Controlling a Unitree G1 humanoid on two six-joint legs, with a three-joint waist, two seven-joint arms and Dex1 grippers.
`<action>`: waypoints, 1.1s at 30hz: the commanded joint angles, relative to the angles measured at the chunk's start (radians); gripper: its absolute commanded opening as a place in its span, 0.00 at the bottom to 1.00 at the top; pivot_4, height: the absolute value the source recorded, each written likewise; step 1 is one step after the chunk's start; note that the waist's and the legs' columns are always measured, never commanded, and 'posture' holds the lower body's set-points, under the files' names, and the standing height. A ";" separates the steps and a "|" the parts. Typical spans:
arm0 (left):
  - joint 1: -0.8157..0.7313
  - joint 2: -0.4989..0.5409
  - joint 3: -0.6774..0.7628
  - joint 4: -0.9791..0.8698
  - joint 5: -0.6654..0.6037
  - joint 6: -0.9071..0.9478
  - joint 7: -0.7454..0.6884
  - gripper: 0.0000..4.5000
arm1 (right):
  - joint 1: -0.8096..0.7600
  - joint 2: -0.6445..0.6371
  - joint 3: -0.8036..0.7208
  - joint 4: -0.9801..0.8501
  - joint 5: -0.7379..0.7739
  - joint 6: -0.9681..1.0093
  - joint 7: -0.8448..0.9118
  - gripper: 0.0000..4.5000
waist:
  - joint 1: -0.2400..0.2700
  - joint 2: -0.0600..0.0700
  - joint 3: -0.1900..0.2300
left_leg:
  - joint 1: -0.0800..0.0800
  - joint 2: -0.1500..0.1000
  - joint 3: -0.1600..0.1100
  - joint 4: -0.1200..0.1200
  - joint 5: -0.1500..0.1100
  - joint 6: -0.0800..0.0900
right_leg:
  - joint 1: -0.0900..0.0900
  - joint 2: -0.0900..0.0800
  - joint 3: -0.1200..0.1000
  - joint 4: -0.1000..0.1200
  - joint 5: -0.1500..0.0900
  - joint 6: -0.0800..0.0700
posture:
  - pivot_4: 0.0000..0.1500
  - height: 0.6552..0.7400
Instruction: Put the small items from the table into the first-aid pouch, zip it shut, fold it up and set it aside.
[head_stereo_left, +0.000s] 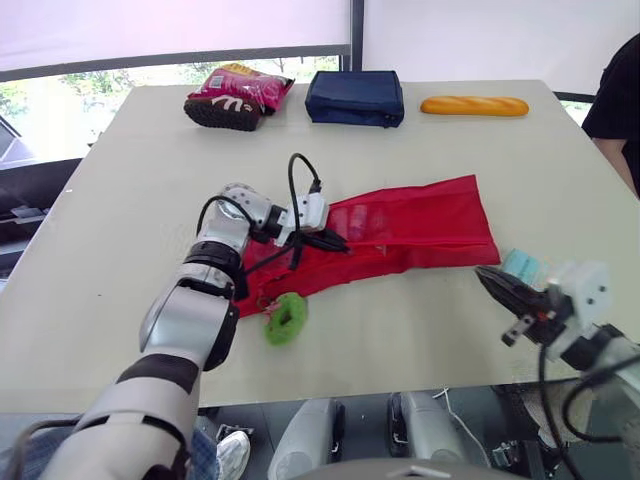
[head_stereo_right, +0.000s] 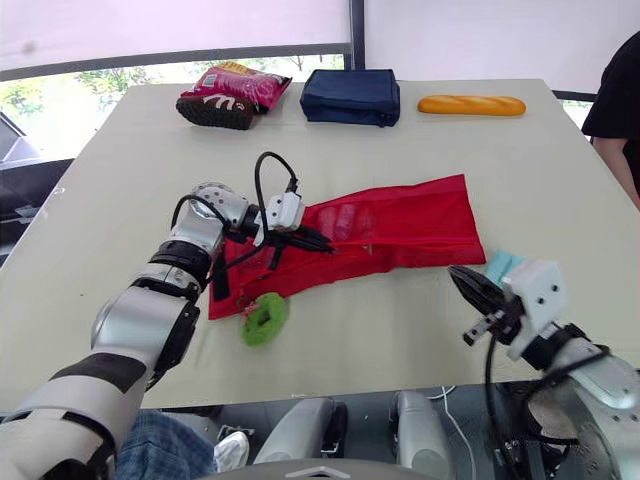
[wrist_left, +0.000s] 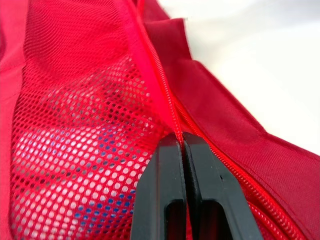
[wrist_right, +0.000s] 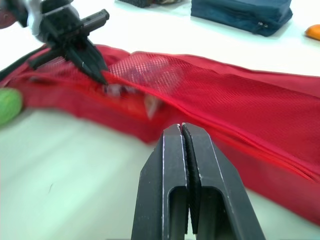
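The red first-aid pouch (head_stereo_left: 420, 225) lies unfolded across the middle of the table, its mesh pocket (wrist_left: 85, 150) holding blurred blue and white items. My left gripper (head_stereo_left: 340, 245) rests on the pouch's left part, fingers shut on the zipper line (wrist_left: 165, 105); the right wrist view shows it too (wrist_right: 97, 75). A green ring-shaped item (head_stereo_left: 286, 318) lies on the table just in front of the pouch's left end. My right gripper (head_stereo_left: 495, 285) hovers shut and empty at the front right, short of the pouch. A pale blue item (head_stereo_left: 522, 266) lies beside it.
Along the far edge lie a pink snack bag (head_stereo_left: 237, 95), a navy zip case (head_stereo_left: 355, 97) and a baguette (head_stereo_left: 474, 105). A person in black (head_stereo_left: 618, 100) stands at the right edge. The table's front edge (head_stereo_left: 400, 385) runs close below my right gripper.
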 joint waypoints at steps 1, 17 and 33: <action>-0.029 0.037 0.005 0.033 0.004 -0.061 -0.066 0.19 | 0.104 -0.033 -0.236 0.037 0.182 -0.073 0.122 0.00 | 0.006 0.000 0.000 | 0.000 0.000 0.000 0.000 0.000 0.000 | 0.001 0.000 -0.001 -0.001 0.000 0.000 | 1.00 0.99; -0.089 0.013 -0.074 -0.204 -0.353 0.342 -0.066 1.00 | 0.369 -0.097 -0.489 0.032 0.369 -0.172 0.196 1.00 | 0.028 -0.001 0.000 | 0.000 0.000 -0.001 0.001 -0.002 0.003 | 0.004 -0.003 -0.002 -0.004 0.000 0.000 | 1.00 0.99; -0.147 -0.344 -0.125 -0.048 0.057 0.301 0.464 1.00 | 0.336 -0.134 -0.440 0.011 0.352 -0.190 0.107 1.00 | 0.036 -0.001 0.001 | 0.000 0.000 -0.001 0.001 -0.002 0.003 | 0.004 -0.003 -0.002 -0.005 0.000 0.001 | 1.00 0.99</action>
